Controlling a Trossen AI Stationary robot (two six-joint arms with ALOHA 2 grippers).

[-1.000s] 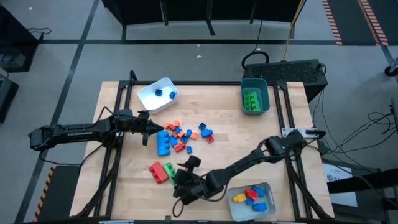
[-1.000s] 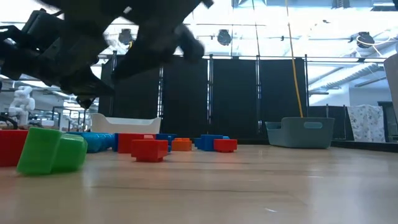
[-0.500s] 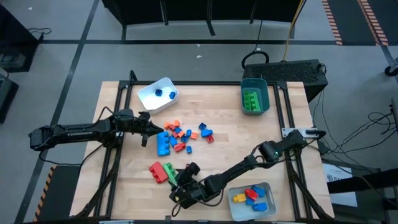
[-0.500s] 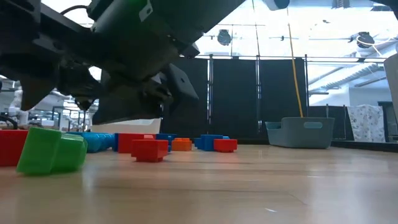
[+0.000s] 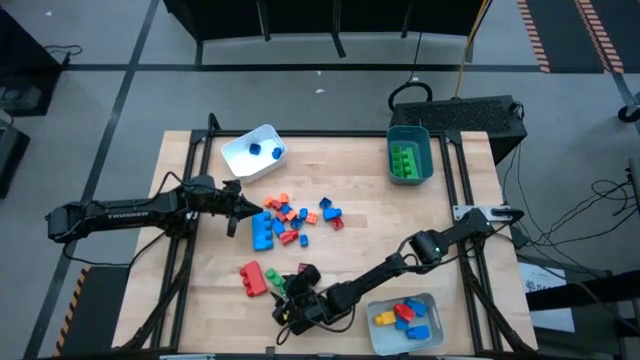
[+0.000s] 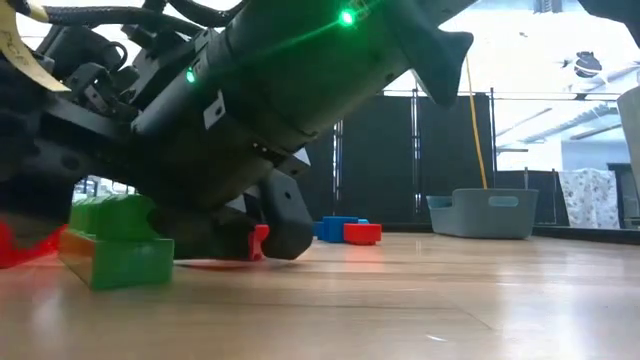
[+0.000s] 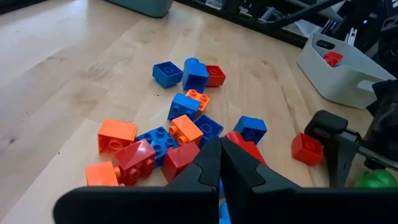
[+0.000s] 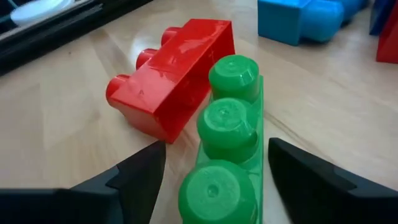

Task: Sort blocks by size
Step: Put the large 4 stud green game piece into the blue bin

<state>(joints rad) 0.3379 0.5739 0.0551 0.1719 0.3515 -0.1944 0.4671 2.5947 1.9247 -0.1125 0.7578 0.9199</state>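
A long green block [image 8: 231, 140] lies on the wooden table [image 5: 455, 205] near its front edge, toward seven o'clock from the table's middle. It shows a row of round studs and sits beside a long red block [image 8: 177, 74], which lies tilted at its ten o'clock side in the overhead view. The right gripper [image 8: 216, 171] is low over the green block with its two dark fingers [image 8: 140, 174] spread apart, one on each side of the block; they straddle it but are not seen pressing on it. In the low view the green block [image 6: 120, 245] sits flat on the wood under the bulk of the right arm.

Toward twelve o'clock from that pair, near the table's middle, a loose cluster of small blocks [image 5: 290, 215] in blue, orange and red lies scattered, with a longer blue block [image 5: 262, 231] at its nine o'clock edge. The left gripper [image 7: 217, 163] hovers at that edge of the cluster with its fingers pressed together and nothing between them.

A white tray [image 5: 238, 150] at eleven o'clock holds tiny blue pieces. A teal tray [image 5: 424, 140] at one o'clock holds green blocks. A pale tray [image 5: 432, 302] at five o'clock, beside the right arm, holds yellow, red and blue blocks
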